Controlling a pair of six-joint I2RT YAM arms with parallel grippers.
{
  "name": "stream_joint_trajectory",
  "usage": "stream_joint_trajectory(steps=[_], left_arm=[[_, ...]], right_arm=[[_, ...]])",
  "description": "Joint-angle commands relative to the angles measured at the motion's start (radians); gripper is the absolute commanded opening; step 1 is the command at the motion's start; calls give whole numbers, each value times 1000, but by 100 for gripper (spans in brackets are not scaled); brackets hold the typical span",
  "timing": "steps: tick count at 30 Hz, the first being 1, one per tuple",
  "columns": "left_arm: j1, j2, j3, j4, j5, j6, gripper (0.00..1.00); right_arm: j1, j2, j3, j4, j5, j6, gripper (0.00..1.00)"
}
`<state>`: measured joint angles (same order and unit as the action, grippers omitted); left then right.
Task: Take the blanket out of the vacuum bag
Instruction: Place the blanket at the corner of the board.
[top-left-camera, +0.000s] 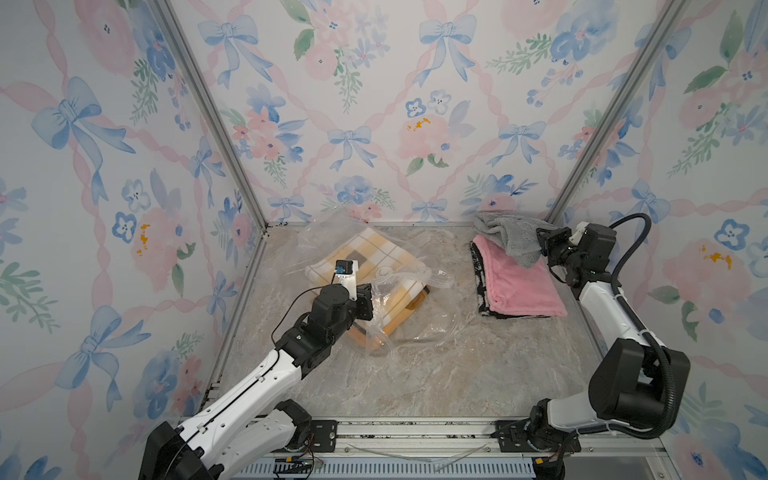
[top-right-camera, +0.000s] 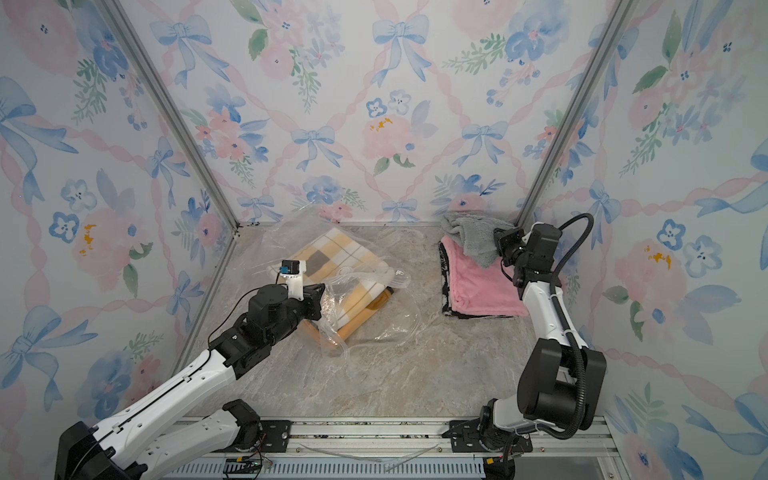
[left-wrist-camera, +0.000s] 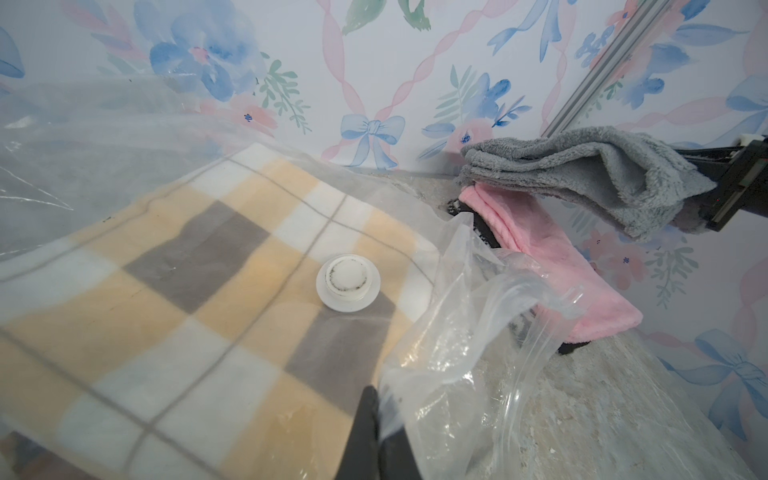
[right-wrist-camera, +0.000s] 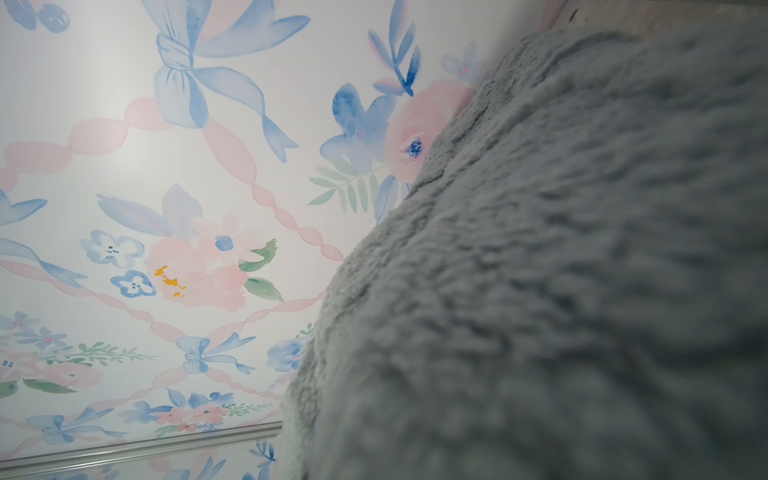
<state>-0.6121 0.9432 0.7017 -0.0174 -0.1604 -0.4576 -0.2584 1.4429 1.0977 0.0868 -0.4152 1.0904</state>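
The vacuum bag (top-left-camera: 390, 291) lies at ten o'clock on the counter (top-left-camera: 415, 386), plaid blanket (top-left-camera: 365, 253) inside — left end effector (left-wrist-camera: 378, 397) clamped on its plastic; right end effector (top-left-camera: 542, 245) pinches the grey cloth (top-left-camera: 503, 237) at two o'clock.

We take this for a robot test cell in a lab, dressed to look homely. The walls (top-left-camera: 374, 104) are flat panels of floral wallpaper held in bare aluminium posts (top-left-camera: 216, 124). The marble-look tabletop (top-left-camera: 415, 374) ends at a metal rail (top-left-camera: 415, 446), where the left arm (top-left-camera: 249, 382) and right arm (top-left-camera: 598, 299) are mounted. Below the rail runs what seems to be a slotted cable duct (top-left-camera: 395, 468). The household props are a vacuum bag (top-left-camera: 428, 324), a pink blanket (top-left-camera: 519, 286) and a grey blanket (top-left-camera: 503, 241).
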Motion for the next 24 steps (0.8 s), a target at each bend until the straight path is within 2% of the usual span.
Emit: stream_joint_trajectory(steps=[1, 6, 16, 24], left_arm=[[3, -18, -18, -26, -16, -16, 0], [3, -20, -28, -25, -22, -17, 0], [2, -37, -55, -22, -27, -24, 0], [2, -36, -74, -4, -31, -31, 0]], right_arm=[[-8, -52, -39, -114, -4, -48, 8], [-14, -65, -97, -143, -32, -36, 16], [-56, -76, -222, -141, -68, 6, 20], [-64, -94, -202, -216, -62, 11, 21]])
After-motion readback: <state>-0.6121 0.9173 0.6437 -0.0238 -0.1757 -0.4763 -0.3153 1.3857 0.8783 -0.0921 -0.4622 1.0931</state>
